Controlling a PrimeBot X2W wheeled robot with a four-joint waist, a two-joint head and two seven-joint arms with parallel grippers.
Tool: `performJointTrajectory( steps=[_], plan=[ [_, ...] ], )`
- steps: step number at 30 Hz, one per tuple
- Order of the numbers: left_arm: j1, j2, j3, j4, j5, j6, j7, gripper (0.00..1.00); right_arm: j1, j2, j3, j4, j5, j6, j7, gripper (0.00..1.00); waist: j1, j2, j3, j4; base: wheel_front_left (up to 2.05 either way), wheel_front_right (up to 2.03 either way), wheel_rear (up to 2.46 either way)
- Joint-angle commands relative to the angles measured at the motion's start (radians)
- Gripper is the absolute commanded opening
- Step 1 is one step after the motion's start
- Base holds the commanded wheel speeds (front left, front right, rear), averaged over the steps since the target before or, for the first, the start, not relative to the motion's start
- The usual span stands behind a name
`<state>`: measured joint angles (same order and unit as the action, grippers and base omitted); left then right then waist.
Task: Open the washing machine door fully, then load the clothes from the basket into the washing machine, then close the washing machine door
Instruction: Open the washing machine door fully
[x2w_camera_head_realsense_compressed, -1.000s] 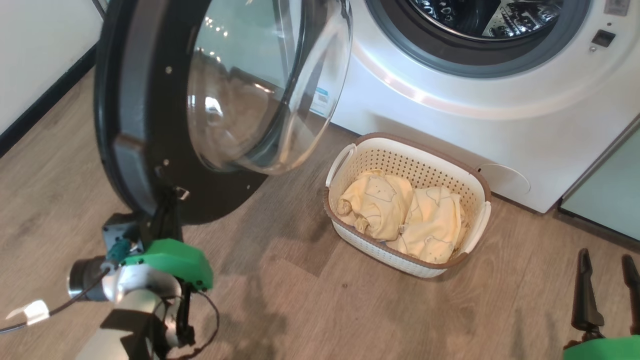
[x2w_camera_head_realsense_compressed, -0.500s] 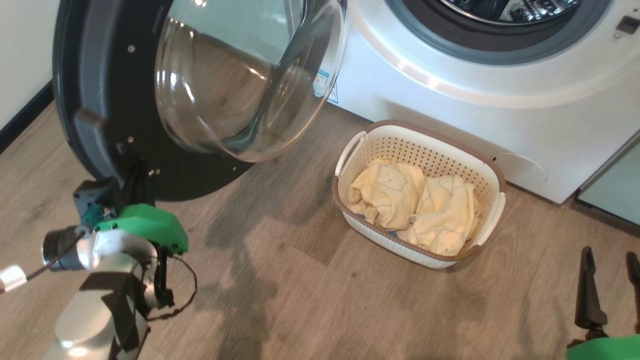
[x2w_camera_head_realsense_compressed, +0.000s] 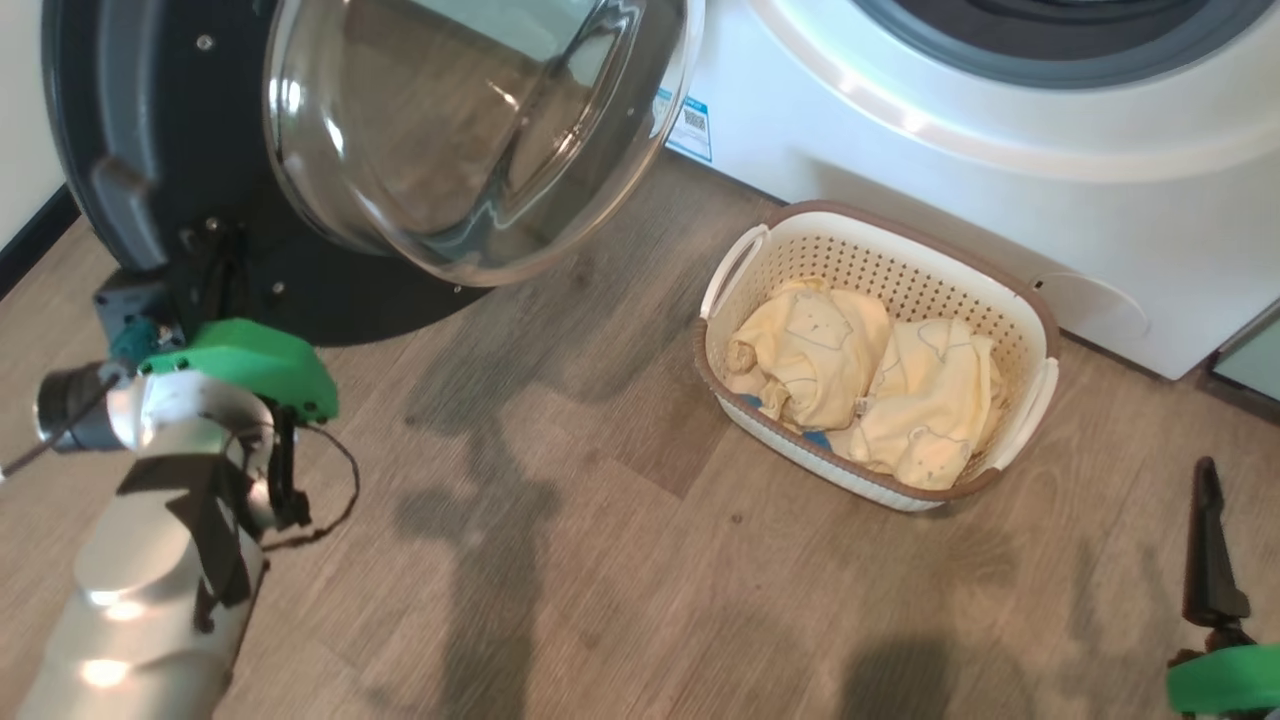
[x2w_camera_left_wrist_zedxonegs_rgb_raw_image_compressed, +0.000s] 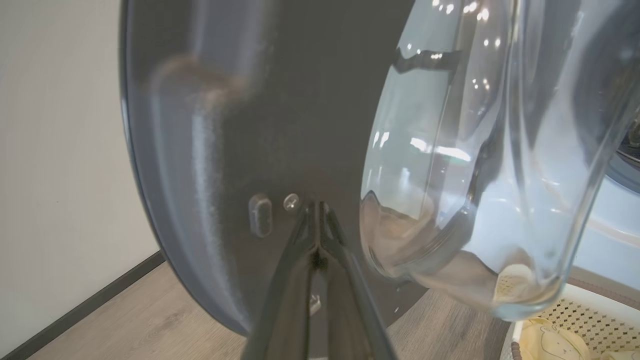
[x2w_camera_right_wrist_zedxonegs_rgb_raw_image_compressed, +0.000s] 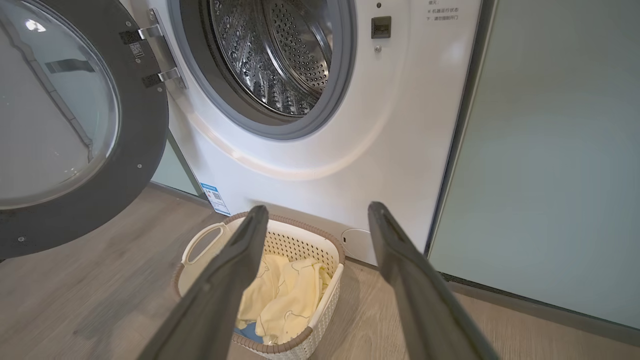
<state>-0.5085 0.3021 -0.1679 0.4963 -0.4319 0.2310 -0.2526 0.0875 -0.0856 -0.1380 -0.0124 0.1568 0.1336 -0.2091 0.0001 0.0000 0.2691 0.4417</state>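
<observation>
The washing machine door (x2w_camera_head_realsense_compressed: 100, 110) stands swung out to the left, its glass bowl (x2w_camera_head_realsense_compressed: 460, 130) bulging toward me. My left gripper (x2w_camera_head_realsense_compressed: 215, 270) is shut, its tips (x2w_camera_left_wrist_zedxonegs_rgb_raw_image_compressed: 316, 207) pressed against the door's (x2w_camera_left_wrist_zedxonegs_rgb_raw_image_compressed: 225, 125) black inner rim beside a small slot. The washing machine (x2w_camera_head_realsense_compressed: 950, 140) shows its grey-ringed opening and steel drum (x2w_camera_right_wrist_zedxonegs_rgb_raw_image_compressed: 280, 50). On the floor in front of it stands the basket (x2w_camera_head_realsense_compressed: 880, 215) with the pale yellow clothes (x2w_camera_head_realsense_compressed: 860, 370) inside. My right gripper (x2w_camera_right_wrist_zedxonegs_rgb_raw_image_compressed: 317, 210) hangs open to the right of the basket (x2w_camera_right_wrist_zedxonegs_rgb_raw_image_compressed: 305, 240); one finger (x2w_camera_head_realsense_compressed: 1212, 560) shows at the lower right.
A white wall with black skirting (x2w_camera_head_realsense_compressed: 20, 260) runs close behind the door on the left. Right of the machine a pale green cabinet panel (x2w_camera_right_wrist_zedxonegs_rgb_raw_image_compressed: 550, 150) reaches the floor. Wood floor (x2w_camera_head_realsense_compressed: 600, 520) lies between my arms.
The door has swung further out to the left with my shut left gripper against its rim. The head camera has shifted, so the machine sits higher in the picture. The right gripper stays open.
</observation>
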Motion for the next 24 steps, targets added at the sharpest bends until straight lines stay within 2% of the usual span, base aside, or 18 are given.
performJointTrajectory(
  steps=[1, 14, 24],
  plan=[
    [-0.059, 0.063, 0.063, -0.010, 0.018, -0.009, -0.009, 0.00, -0.035, -0.026, 0.012, -0.038, -0.006, -0.003, 0.004, 1.00, -0.0001, 0.0000, 0.012, 0.006, 0.00, 0.00, 0.00],
    [-0.139, 0.056, 0.146, 0.064, 0.104, -0.093, -0.009, 0.00, -0.059, -0.050, 0.012, -0.063, -0.004, -0.003, 0.035, 1.00, -0.0001, 0.0000, 0.056, 0.008, 0.00, 0.00, 0.00],
    [-0.225, 0.049, 0.203, 0.194, 0.151, -0.153, -0.009, 0.00, -0.081, -0.060, 0.020, -0.067, 0.000, -0.003, 0.046, 1.00, -0.0001, 0.0000, 0.082, -0.013, 0.00, 0.00, 0.00]
  ],
)
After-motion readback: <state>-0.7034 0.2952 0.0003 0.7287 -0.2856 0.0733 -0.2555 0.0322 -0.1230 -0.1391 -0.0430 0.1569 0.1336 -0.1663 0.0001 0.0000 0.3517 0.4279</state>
